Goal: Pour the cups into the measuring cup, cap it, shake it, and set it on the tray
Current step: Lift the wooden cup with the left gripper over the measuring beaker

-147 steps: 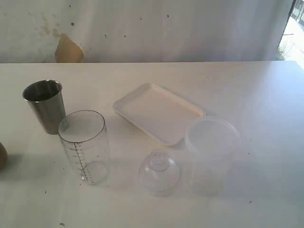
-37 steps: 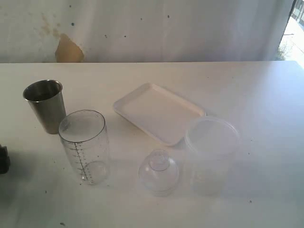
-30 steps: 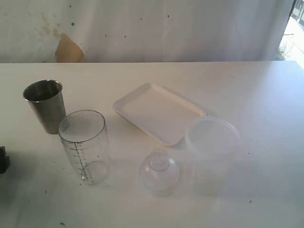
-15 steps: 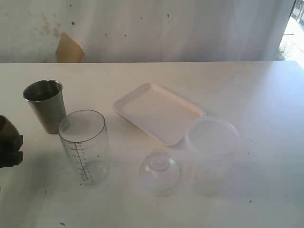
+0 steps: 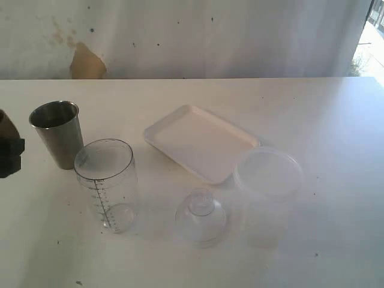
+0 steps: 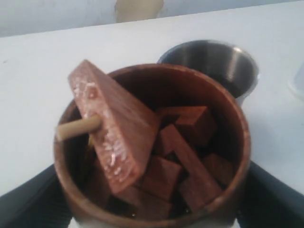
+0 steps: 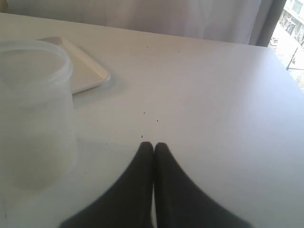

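Observation:
My left gripper [image 6: 152,205] is shut on the dark-brown wooden cup [image 6: 237,142], which is full of reddish wooden blocks [image 6: 118,133]. In the exterior view that gripper [image 5: 11,157] shows at the left edge with the cup's top [image 5: 5,122] above it, just left of the steel tumbler [image 5: 58,133]. The tumbler [image 6: 213,61] stands right behind the wooden cup. The clear measuring cup [image 5: 107,183] stands open in front of the tumbler. The white tray [image 5: 201,142] lies mid-table. My right gripper [image 7: 154,145] is shut and empty, over bare table.
A clear domed lid [image 5: 201,215] sits in front of the tray. A wide frosted tub [image 5: 267,195] stands to its right, close to the right gripper in the right wrist view [image 7: 33,114]. The tray's corner [image 7: 88,71] shows behind it.
The left gripper has come into view at the left edge with the wooden cup and moved down and back, now level with the tumbler. Nothing else moved.

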`<state>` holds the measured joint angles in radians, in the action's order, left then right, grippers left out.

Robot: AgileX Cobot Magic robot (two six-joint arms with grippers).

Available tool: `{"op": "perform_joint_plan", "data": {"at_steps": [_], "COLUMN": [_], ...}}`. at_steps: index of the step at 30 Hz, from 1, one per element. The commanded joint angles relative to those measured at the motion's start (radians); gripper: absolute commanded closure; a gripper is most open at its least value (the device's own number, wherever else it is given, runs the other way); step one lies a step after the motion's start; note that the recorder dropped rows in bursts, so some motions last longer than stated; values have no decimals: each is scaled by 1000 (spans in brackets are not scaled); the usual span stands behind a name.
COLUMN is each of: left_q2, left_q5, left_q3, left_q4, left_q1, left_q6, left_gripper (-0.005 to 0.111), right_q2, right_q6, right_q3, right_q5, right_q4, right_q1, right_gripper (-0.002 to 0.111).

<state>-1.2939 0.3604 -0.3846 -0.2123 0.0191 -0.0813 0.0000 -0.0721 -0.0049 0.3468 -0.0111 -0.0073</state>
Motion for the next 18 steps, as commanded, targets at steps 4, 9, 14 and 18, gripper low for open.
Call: {"op": "perform_joint_plan", "data": {"at_steps": [4, 9, 14, 18], "left_q2": [73, 55, 5, -57], "left_q5": [-113, -63, -4, 82], "left_q3": [-160, -208, -222, -222], "left_q4": [-92, -125, -164, -246], "left_q1": [134, 195, 234, 254], "left_q6": [-16, -16, -16, -9], "left_gripper": [107, 107, 107, 107], "right_q2": [0, 0, 0, 0], "right_q6": [-2, -2, -2, -2], "right_q3": [5, 5, 5, 5], "right_q5": [-3, -3, -3, -3], "right_q4": [4, 4, 4, 4], "right_q1": [-3, -3, -3, -3], "right_gripper": [108, 108, 108, 108]}}
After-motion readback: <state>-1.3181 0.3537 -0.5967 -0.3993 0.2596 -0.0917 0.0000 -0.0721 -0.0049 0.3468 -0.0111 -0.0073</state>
